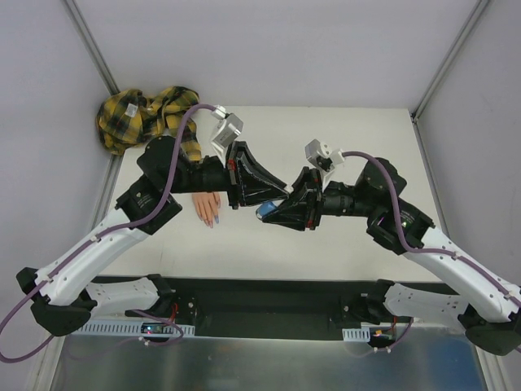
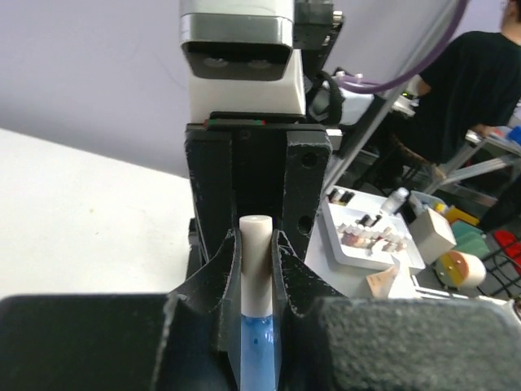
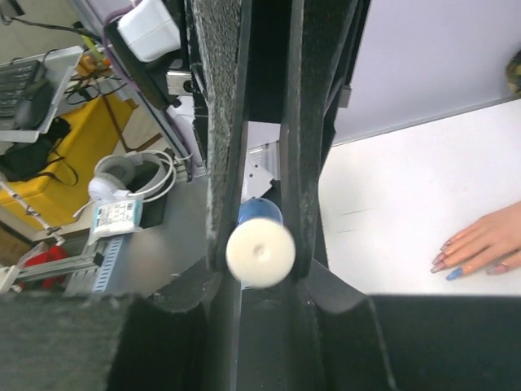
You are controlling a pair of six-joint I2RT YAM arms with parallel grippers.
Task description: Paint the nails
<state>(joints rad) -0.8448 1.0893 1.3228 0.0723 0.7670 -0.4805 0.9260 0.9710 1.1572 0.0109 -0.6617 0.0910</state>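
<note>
A small blue bottle (image 1: 265,213) with a white cap (image 2: 255,261) is held above the table between both grippers. My left gripper (image 1: 277,199) is nearly shut, its fingertips on either side of the cap. My right gripper (image 1: 273,214) faces it and is shut on the blue body, with the cap seen end-on. The flesh-coloured mannequin hand (image 1: 207,207) lies flat on the table just left of the grippers. Its nails (image 3: 446,259) look pinkish, and one (image 3: 453,274) is blue.
The yellow-black plaid sleeve (image 1: 145,116) is bunched at the back left corner. Grey walls bound the table at the back and sides. Off the table are a white tray of small bottles (image 2: 366,236), a person (image 2: 472,90) and yellow boxes (image 3: 98,130).
</note>
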